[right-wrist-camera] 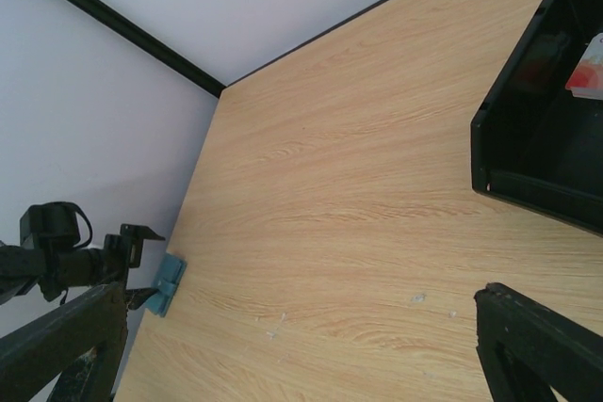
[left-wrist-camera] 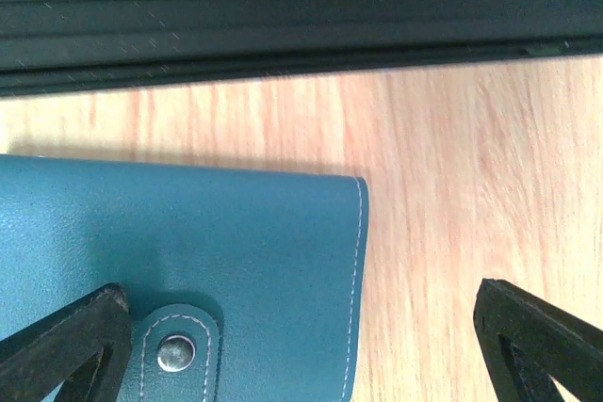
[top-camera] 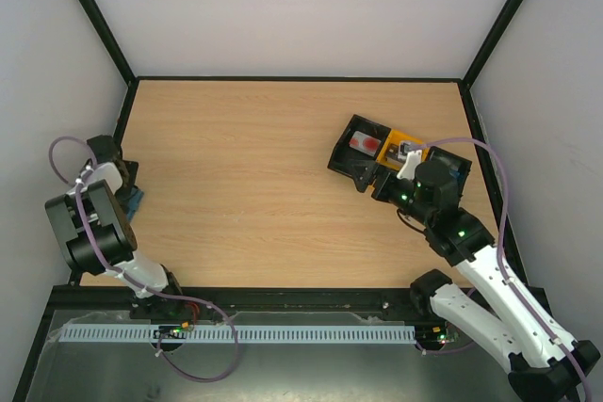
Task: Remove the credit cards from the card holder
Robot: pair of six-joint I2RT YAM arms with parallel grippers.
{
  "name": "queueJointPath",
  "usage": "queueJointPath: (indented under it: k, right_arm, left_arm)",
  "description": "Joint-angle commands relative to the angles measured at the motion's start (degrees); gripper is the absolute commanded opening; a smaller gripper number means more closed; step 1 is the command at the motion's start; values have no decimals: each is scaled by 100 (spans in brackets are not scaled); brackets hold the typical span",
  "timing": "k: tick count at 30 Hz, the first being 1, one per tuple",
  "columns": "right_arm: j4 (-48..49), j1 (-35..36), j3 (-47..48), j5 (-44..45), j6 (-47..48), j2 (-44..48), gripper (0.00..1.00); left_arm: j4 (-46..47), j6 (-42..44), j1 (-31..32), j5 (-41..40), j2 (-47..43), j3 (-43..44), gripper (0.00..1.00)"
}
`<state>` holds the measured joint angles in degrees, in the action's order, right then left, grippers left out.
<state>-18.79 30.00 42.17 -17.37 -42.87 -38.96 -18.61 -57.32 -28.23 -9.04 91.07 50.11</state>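
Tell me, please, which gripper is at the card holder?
The left gripper, open over the blue card holder at the table's left edge; the right gripper is by the tray.

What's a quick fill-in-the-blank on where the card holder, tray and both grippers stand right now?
1. The flat blue-grey leather card holder lies ___, its tab snapped down.
2. The left gripper over it stands ___.
3. The right gripper hovers by the black-and-yellow plastic tray on the ___ side of the wooden table.
Missing words: closed; open; right.
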Motion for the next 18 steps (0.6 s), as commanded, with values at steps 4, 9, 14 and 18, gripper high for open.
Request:
queueJointPath:
  k: [4, 9, 14, 18]
  right_arm:
    - [94, -25, -95, -82, 8, 95, 98]
    - [56, -25, -91, -76, 12, 158, 98]
    - [48, -20, -130, -47, -14, 196, 98]
    - [89, -21, -163, -67, -43, 212, 98]
  left_arm:
    - [-169, -425, 467, 482, 119, -84, 100]
    - [-172, -602, 1060, 467, 180, -150, 100]
    - [-177, -776, 1821, 614, 218, -123, 100]
    - [-182, -926, 2471, 517, 222, -82, 100]
